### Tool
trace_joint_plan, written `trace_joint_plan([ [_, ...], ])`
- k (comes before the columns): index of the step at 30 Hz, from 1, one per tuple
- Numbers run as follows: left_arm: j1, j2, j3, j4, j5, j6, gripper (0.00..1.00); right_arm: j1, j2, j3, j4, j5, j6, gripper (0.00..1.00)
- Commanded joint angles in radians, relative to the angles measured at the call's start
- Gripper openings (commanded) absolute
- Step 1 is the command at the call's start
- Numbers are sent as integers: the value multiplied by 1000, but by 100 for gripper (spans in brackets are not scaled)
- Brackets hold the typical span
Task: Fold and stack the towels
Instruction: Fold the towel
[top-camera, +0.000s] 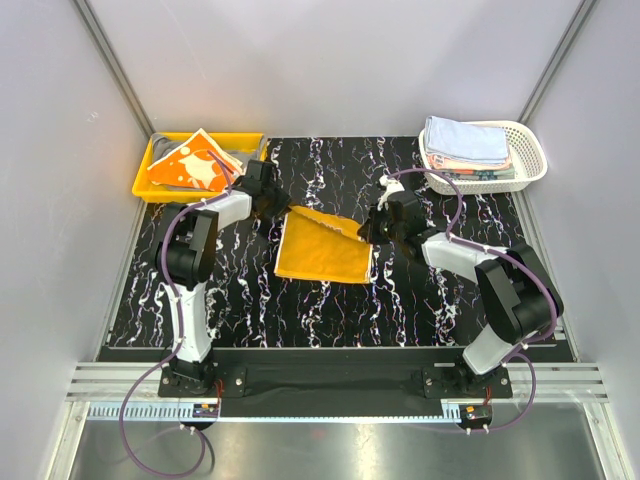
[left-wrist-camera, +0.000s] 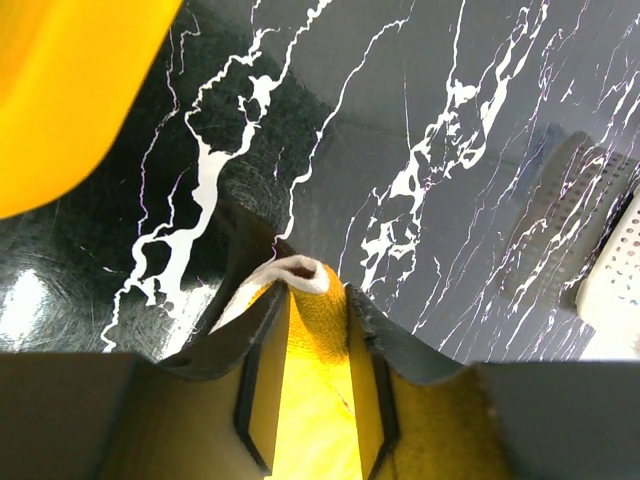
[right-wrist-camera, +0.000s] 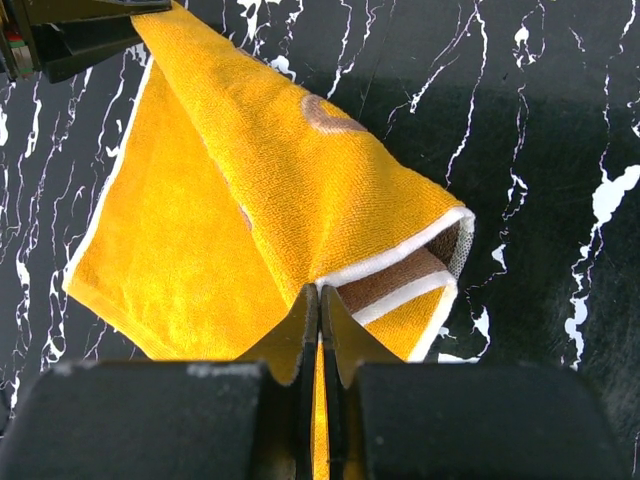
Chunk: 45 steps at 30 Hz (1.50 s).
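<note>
In right end effector (right-wrist-camera: 319, 295), orange towel (right-wrist-camera: 250, 190) corner

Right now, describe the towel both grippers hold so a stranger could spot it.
Start at the black marbled table; in its middle, between the yellow tray and white basket, is the orange towel. Alone outside any container, it is pinched by the left gripper and right gripper.
</note>
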Motion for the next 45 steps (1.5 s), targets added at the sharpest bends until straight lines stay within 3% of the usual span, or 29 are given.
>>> trace_joint_plan([
  [1, 8, -23, 19, 20, -1, 0, 31, 13, -24, -12, 48, 24, -15, 4],
  [17, 9, -141, -102, 69, 26, 46, 21, 11, -54, 1, 8, 90, -30, 4],
  [25, 5, -209, -201, 120, 51, 46, 0, 10, -82, -4, -3, 102, -19, 4],
  [45, -96, -511, -516, 174, -6, 72, 0, 11, -268, -167, -101, 89, 94, 2],
])
